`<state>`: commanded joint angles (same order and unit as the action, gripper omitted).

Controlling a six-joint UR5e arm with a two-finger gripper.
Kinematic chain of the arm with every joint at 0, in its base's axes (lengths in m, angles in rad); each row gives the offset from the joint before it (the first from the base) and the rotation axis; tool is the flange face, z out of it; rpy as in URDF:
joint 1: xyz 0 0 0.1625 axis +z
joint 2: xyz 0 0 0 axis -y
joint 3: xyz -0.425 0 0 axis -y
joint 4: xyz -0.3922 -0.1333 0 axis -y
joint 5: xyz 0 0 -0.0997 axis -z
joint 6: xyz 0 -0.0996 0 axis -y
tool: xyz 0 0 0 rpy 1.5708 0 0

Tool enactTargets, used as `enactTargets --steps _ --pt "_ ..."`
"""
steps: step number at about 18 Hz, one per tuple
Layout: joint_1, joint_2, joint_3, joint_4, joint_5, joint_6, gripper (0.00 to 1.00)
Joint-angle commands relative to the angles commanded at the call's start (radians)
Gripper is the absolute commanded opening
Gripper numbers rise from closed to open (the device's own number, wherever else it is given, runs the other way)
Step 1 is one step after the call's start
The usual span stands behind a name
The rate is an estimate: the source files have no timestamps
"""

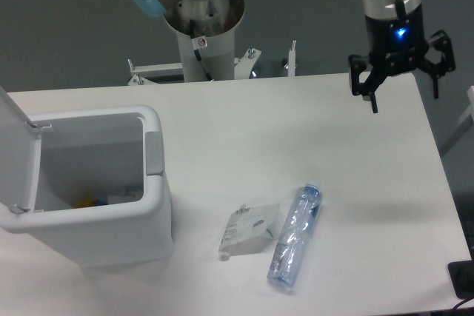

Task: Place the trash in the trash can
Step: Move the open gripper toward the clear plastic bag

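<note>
The gripper [404,83] hung with its jaws spread wide and holding nothing, above the table's [222,123] far edge at about two o'clock, well apart from both pieces of trash. The bottle [295,236] lay at roughly five o'clock with the packet [248,230] touching its side, and the trash can [152,183] stood lid-up at eight o'clock. By my judgement no pickup had begun; the next move called for descending over the bottle to grasp it.

A robotics lab: a bare white table [244,123] before a plain grey floor, with the arm's metal mounting pedestal [204,24] (bolted brackets visible) at the far edge.
</note>
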<state>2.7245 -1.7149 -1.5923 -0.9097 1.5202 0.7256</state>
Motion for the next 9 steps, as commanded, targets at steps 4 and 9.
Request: enactTargets --steps 4,9 --pt "-0.075 -0.037 -0.052 0.083 0.012 -0.021 1.0" --pt "-0.161 -0.072 -0.133 0.112 0.006 -0.002 1.0"
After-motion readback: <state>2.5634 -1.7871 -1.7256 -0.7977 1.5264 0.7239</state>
